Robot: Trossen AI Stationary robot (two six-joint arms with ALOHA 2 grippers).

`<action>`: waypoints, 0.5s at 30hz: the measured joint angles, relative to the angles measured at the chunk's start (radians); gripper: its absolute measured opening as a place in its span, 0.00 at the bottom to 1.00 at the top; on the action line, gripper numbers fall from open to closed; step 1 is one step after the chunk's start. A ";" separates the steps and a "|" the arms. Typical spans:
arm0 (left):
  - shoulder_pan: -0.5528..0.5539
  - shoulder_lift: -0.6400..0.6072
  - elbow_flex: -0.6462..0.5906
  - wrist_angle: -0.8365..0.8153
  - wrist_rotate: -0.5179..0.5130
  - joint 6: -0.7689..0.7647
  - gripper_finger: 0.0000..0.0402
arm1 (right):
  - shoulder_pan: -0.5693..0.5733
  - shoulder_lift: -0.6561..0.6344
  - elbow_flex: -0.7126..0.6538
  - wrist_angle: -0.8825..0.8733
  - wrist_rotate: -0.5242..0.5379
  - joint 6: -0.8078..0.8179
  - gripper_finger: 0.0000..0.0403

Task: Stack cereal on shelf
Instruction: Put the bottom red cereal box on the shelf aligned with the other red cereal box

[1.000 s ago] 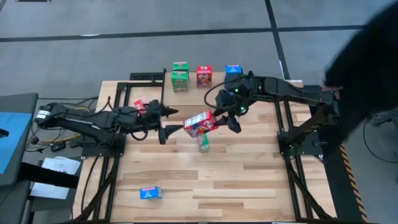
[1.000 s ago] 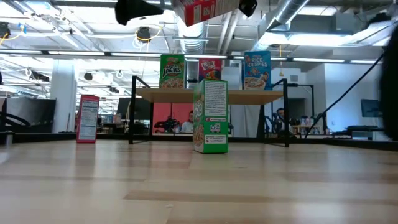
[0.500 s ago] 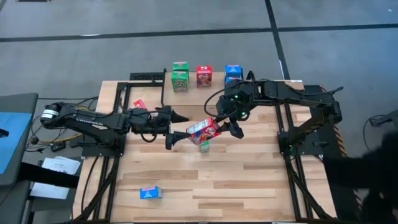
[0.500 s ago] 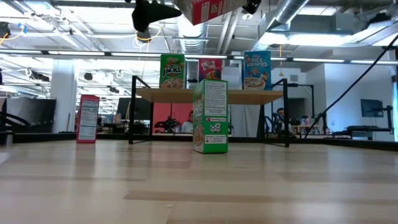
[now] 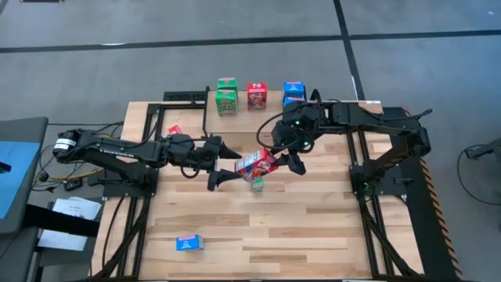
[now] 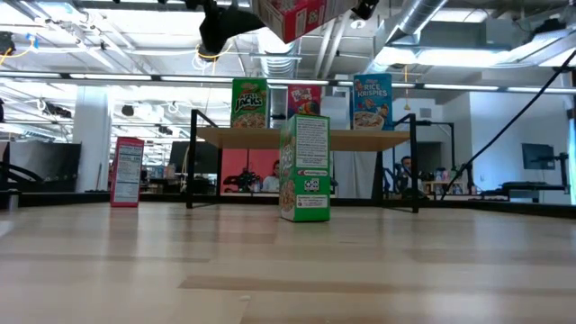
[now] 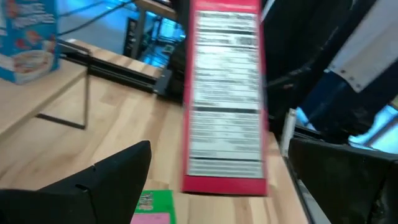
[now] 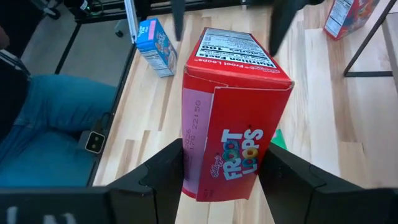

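Two dark fingers [image 8: 171, 168] of the right gripper [image 5: 279, 158] clamp a red cereal box [image 5: 256, 164] from both sides, holding it in the air above the middle of the tabletop [image 5: 313, 227]. Just beside it, the left gripper [image 5: 231, 162] has its fingers spread wide, one on each side of the box's far end, not touching it. Directly below stands a green box [image 6: 304, 167]. Behind, the shelf [image 6: 306, 138] carries two green [image 6: 249, 103] boxes, a red [image 6: 304, 99] one and two blue ones [image 6: 372, 102]. Another red box [image 6: 127, 172] stands near the left edge, and a blue box [image 5: 189, 244] lies near the front.
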 joint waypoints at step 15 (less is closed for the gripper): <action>0.001 0.000 0.000 0.019 0.034 0.024 0.92 | 0.000 0.000 0.000 0.035 0.009 0.074 0.53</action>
